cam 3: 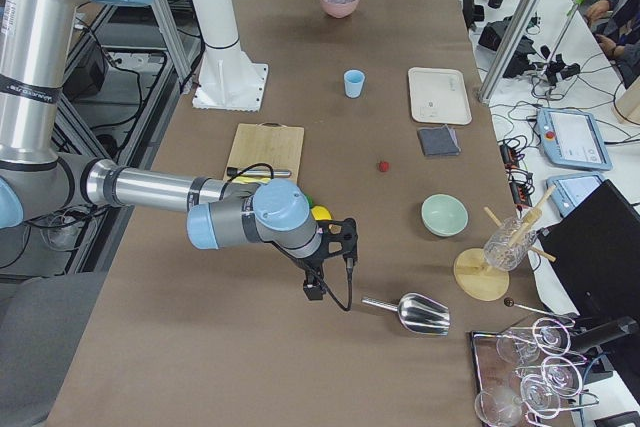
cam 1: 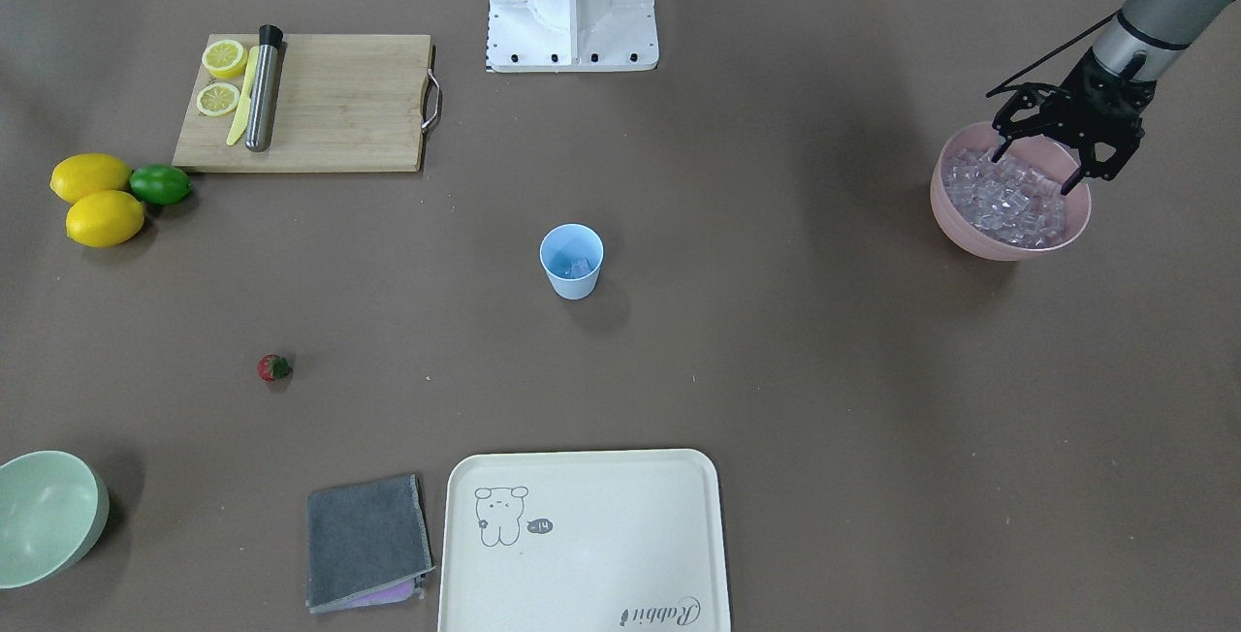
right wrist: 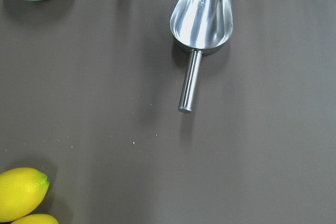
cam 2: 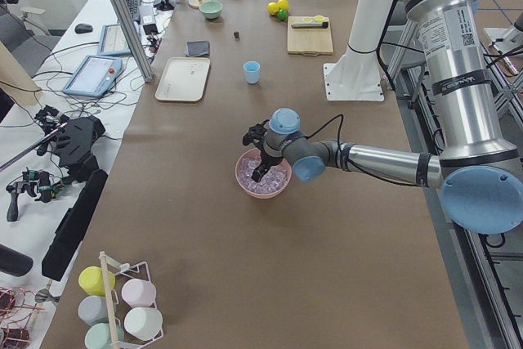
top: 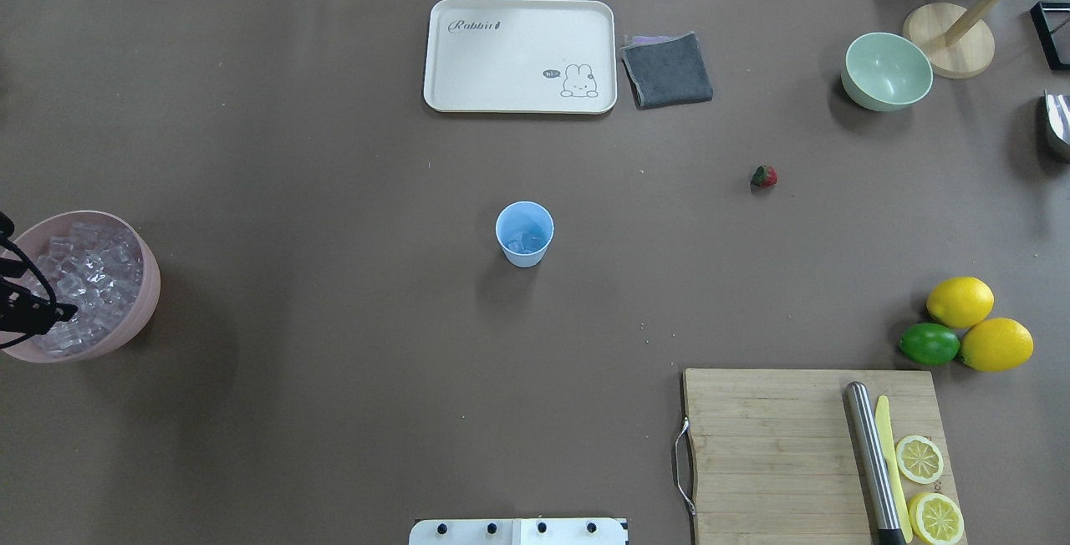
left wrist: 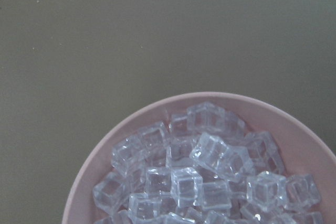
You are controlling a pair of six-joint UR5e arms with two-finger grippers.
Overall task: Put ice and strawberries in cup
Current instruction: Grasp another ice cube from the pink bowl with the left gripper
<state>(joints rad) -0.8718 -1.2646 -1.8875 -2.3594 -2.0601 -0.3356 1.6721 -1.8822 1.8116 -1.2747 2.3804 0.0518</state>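
Note:
The light-blue cup (cam 1: pixel 571 261) (top: pixel 525 233) stands upright mid-table with a few ice cubes inside. A heap of ice (cam 1: pixel 1008 194) (left wrist: pixel 199 171) fills the pink bowl (cam 1: pixel 970 225) (top: pixel 134 311) at the table's left end. My left gripper (cam 1: pixel 1035 170) hangs open just above that heap, with nothing between its fingers. The red strawberry (cam 1: pixel 273 367) (top: pixel 764 176) lies alone on the table, on the right arm's side. My right gripper (cam 3: pixel 332 259) shows only in the exterior right view, low over the table beyond the lemons; it is open.
A metal scoop (right wrist: pixel 201 22) (cam 3: pixel 415 312) lies beside the right gripper. A cutting board (top: pixel 802 445) holds lemon halves, a knife and a steel muddler. Two lemons and a lime (top: pixel 929 343), a pale green bowl (top: pixel 886 70), a grey cloth (top: pixel 667 70) and a cream tray (top: pixel 518 56) ring the table.

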